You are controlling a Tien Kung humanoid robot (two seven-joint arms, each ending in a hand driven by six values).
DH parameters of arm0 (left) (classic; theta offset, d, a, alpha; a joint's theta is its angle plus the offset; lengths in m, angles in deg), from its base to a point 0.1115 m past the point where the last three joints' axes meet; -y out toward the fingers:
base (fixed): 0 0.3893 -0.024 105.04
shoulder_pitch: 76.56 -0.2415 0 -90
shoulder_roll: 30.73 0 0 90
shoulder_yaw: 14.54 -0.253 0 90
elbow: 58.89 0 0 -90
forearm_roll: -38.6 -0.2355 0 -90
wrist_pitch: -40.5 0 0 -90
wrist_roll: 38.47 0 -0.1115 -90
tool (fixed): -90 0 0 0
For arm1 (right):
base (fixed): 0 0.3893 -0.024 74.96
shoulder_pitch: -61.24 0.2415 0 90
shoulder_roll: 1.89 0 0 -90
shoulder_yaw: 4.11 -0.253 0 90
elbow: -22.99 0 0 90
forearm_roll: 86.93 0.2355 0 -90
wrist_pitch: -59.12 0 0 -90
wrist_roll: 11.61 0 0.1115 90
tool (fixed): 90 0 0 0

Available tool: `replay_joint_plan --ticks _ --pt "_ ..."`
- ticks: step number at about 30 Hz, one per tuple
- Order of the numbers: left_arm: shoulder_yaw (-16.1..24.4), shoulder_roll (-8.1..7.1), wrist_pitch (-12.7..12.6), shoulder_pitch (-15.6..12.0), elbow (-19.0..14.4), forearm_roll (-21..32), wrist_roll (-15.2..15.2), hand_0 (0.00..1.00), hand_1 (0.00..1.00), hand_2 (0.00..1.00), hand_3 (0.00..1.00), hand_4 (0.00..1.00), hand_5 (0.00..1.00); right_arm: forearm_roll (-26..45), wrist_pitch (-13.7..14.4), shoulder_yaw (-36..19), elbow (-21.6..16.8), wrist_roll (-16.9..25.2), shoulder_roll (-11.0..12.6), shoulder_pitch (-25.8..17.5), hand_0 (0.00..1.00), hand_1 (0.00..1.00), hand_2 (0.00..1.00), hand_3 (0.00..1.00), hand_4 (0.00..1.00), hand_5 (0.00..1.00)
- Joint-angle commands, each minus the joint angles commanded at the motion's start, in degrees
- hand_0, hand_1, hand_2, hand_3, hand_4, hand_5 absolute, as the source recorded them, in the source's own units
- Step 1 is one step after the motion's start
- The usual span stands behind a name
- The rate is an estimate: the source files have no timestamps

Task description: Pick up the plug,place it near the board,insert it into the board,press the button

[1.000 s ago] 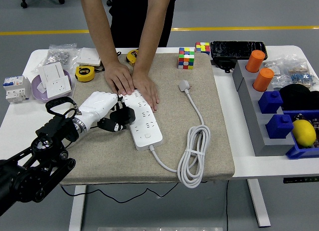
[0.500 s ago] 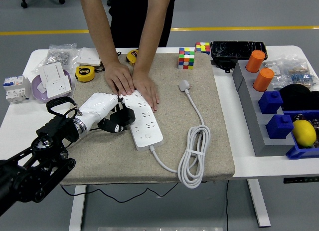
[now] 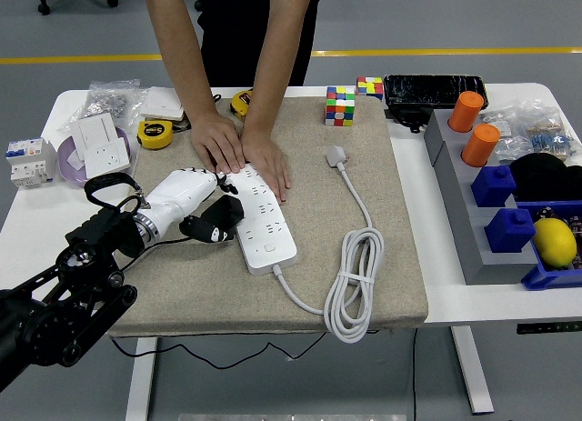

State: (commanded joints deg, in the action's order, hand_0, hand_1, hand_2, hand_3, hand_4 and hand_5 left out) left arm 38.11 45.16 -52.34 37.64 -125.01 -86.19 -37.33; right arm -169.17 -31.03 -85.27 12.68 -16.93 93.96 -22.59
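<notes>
A white tabletop [image 3: 41,212] carries a beige mat [image 3: 318,248], and on the mat a white power strip [image 3: 264,221] lies slanting, its white cable [image 3: 355,285] coiled to the right and ending in a loose white plug [image 3: 337,155]. A person at the far side presses both hands [image 3: 241,148] flat on the strip's far end. The robot's left hand [image 3: 195,207], reaching in from the lower left, has its fingers opened from a black plug [image 3: 221,215] at the strip's left edge.
</notes>
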Motion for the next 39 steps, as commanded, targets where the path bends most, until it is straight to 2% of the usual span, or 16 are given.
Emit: replay_joint_plan --ticks 5,6,11,12,14,17,18,23,24,27,32,39 --pt "0.36 -0.03 0.28 -0.16 -0.50 0.30 -0.03 0.837 0.856 0.779 0.779 0.998 0.332 -0.06 -0.03 -0.04 0.00 0.02 -0.01 -0.04 0.873 0.725 0.717 0.709 0.998 0.667" --pt "0.42 -0.05 0.36 -0.21 -0.61 0.37 -0.02 0.841 0.862 0.781 0.786 0.998 0.371 -0.04 -0.02 -0.02 0.00 0.02 -0.02 -0.04 0.874 0.724 0.718 0.709 0.998 0.667" --pt "2.54 0.19 1.93 -2.01 -3.71 1.40 0.71 0.841 0.862 0.781 0.786 0.998 0.371 -0.13 -0.04 0.09 0.00 -0.05 -0.09 -0.16 0.874 0.724 0.718 0.709 0.998 0.667" --pt "3.46 0.55 2.27 -2.80 -4.63 2.19 1.04 0.861 0.924 0.883 0.842 0.998 0.659 -0.17 -0.04 0.14 0.00 -0.06 -0.09 -0.19 0.874 0.725 0.717 0.710 0.998 0.667" --pt "6.23 1.64 2.14 -5.04 -7.47 5.05 2.01 0.861 0.924 0.883 0.842 0.998 0.659 -0.20 -0.04 0.26 0.00 -0.05 -0.11 -0.29 0.874 0.725 0.717 0.710 0.998 0.667" --pt "9.87 3.60 -0.20 -8.49 -11.81 9.71 4.41 0.861 0.924 0.883 0.842 0.998 0.659 -0.34 -0.05 0.31 0.00 -0.06 -0.11 -0.39 0.874 0.725 0.717 0.710 0.998 0.667" --pt "10.86 4.16 -1.12 -9.63 -13.26 11.10 5.39 0.875 0.950 0.937 0.901 0.998 0.865 -0.40 -0.05 0.29 0.00 -0.07 -0.12 -0.43 0.874 0.726 0.717 0.709 0.998 0.666" --pt "12.72 6.05 -6.90 -14.92 -19.78 16.85 10.45 0.875 0.950 0.937 0.901 0.998 0.865 -0.56 -0.08 0.33 0.00 -0.10 -0.15 -0.63 0.874 0.726 0.717 0.709 0.998 0.666" --pt "12.88 6.37 -7.60 -16.04 -20.97 17.62 11.23 0.957 0.978 0.963 0.929 0.998 0.995 -0.45 -0.07 0.45 0.00 -0.06 -0.16 -0.65 0.875 0.725 0.716 0.708 0.998 0.666" --pt "12.99 7.17 -8.22 -19.64 -23.83 18.00 12.64 0.957 0.978 0.963 0.929 0.998 0.995 -0.26 -0.04 0.57 0.00 0.00 -0.22 -0.68 0.875 0.725 0.716 0.708 0.998 0.666" --pt "12.55 7.58 -7.77 -22.46 -24.72 18.18 12.83 0.975 0.979 0.963 0.930 0.998 0.998 -0.15 -0.03 0.46 0.00 0.04 -0.26 -0.62 0.875 0.725 0.717 0.709 0.998 0.666" --pt "11.52 7.63 -6.81 -23.13 -24.13 17.08 12.94 0.978 0.972 0.952 0.920 0.998 0.998 -0.43 -0.07 0.03 0.00 -0.02 -0.35 -0.71 0.875 0.725 0.717 0.709 0.998 0.666"
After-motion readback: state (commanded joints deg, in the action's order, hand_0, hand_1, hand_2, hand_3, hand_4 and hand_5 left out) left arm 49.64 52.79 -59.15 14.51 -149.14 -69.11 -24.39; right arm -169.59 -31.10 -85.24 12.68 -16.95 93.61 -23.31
